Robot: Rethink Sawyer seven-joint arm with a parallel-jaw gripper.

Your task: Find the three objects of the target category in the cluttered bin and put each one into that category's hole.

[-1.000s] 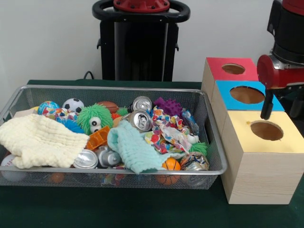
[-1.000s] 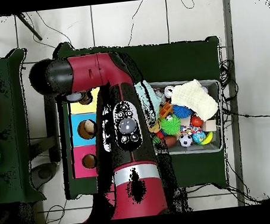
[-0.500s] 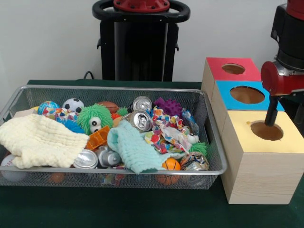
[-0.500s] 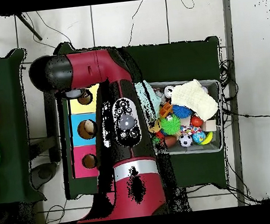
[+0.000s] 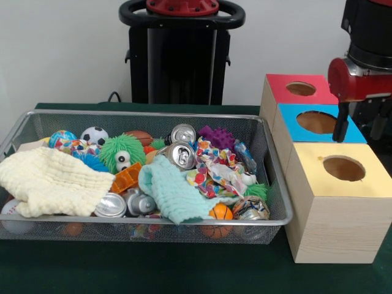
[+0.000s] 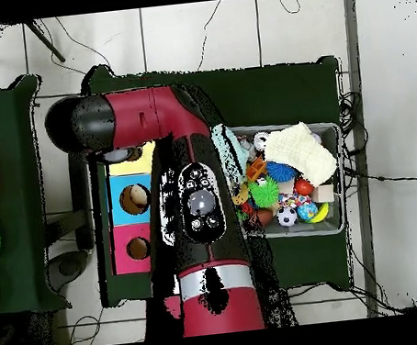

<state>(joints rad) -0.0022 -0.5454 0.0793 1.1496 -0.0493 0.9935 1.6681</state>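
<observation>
Where pincer point(image 5: 340, 131) dipped, now raised, bin point(image 5: 269, 184) unchanged

Metal, cloth, rubber and pale wood on a dark matt table

The bin point(image 5: 269, 184) is silver wire mesh with a smooth rounded metal rim; in it lie shiny aluminium cans point(image 5: 179, 155), a cream cloth point(image 5: 52, 182) of thick crinkled weave at the left, a mint cloth point(image 5: 171, 193) of soft nap in the middle, a printed crumpled fabric point(image 5: 214, 168), a green ball point(image 5: 122, 152) of rubbery hairs, a purple spiked toy point(image 5: 217, 136) and a glossy orange ball point(image 5: 220, 212). The three boxes point(image 5: 334, 229) at the right have pale wood-grain sides and matt tops of red, blue and yellow. The table point(image 5: 153, 269) wears a dark green matt covering. The arm point(image 6: 193, 209) has glossy red and black shells.
</observation>
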